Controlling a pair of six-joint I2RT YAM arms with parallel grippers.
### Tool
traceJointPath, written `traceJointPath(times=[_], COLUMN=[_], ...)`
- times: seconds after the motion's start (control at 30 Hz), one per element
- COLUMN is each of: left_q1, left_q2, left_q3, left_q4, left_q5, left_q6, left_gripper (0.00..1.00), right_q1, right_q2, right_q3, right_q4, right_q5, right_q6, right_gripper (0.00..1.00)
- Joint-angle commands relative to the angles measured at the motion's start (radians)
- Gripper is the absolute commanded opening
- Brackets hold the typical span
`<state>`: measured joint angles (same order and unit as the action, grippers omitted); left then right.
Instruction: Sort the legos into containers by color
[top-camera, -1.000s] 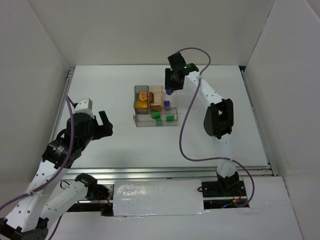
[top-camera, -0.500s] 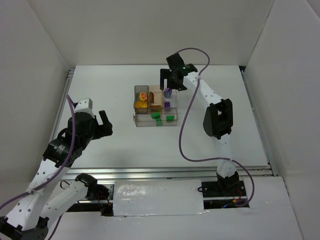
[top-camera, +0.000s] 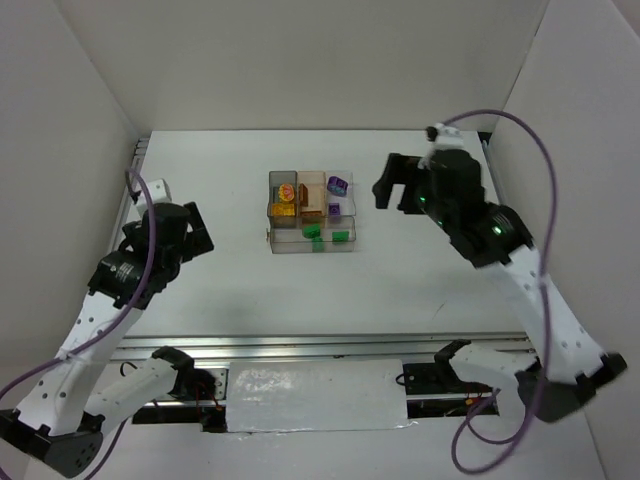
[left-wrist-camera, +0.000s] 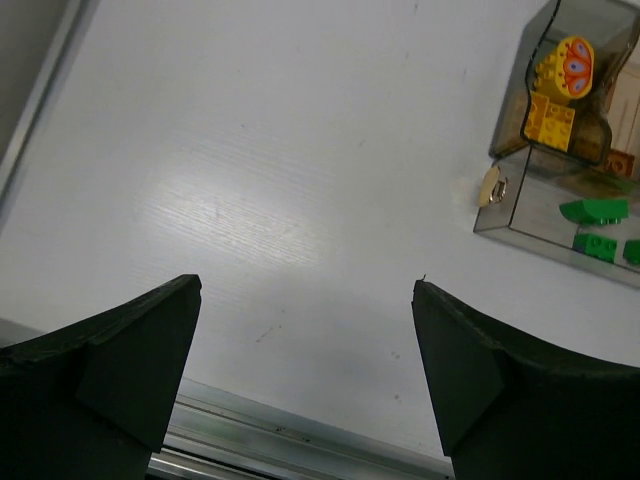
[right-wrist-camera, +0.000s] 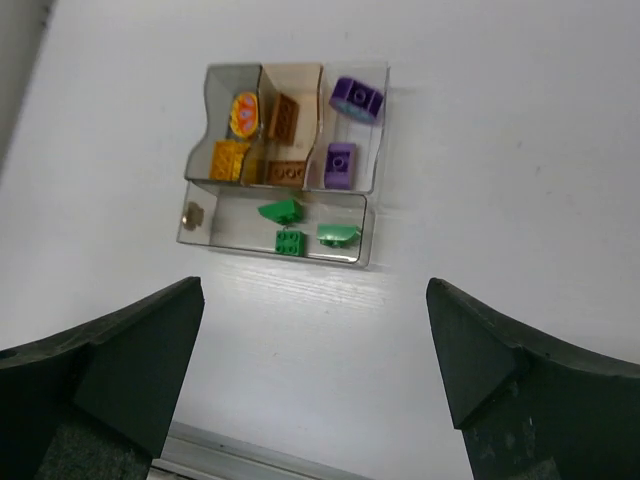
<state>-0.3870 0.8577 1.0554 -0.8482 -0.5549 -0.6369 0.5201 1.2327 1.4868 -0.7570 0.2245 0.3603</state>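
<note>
You're looking at a robotics lab test cell. Plain white panels wall in a white table. An extruded aluminium rail runs along its near edge, and purple cabling loops overhead.

Grn, yel, brn, purp legos

You see the left gripper spread wide, nothing between its black fingers, over the white table; upper right, the clear plastic compartment tray holds yellow studded bricks in its grey cell, green studded bricks in the long clear one.
</note>
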Motion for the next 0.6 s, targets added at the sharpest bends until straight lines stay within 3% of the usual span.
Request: traceJointPath(times=[0.0,0.1,0.27,0.57], left_q1=[0.016,0.025,0.025,0.025], left_q2=[0.023,0.046,-0.009,-0.253], left_q3=[0.130,0.256,0.324,0.342], left_q4=[-0.044,-0.074,-0.084,-0.150], left_q5=[-0.137,-0.163,-0.198,-0.198], left_q6=[-0.033,-0.037,0.002,0.065], left_gripper=[1.00,1.00,1.00,0.99], right_q1=[0.008,0.008,0.008,0.008], right_q2=[-0.206,-0.376,-0.602,-0.785], right_q3=[-0.082,-0.128,-0.112,-0.022], right_q4=[0.004,-0.051,-0.145,-0.329], right_q5=[0.073,0.088,0.084,0.111], right_q6=[0.051,0.077,0.072,0.026], right_gripper=[1.00,1.00,1.00,1.00])
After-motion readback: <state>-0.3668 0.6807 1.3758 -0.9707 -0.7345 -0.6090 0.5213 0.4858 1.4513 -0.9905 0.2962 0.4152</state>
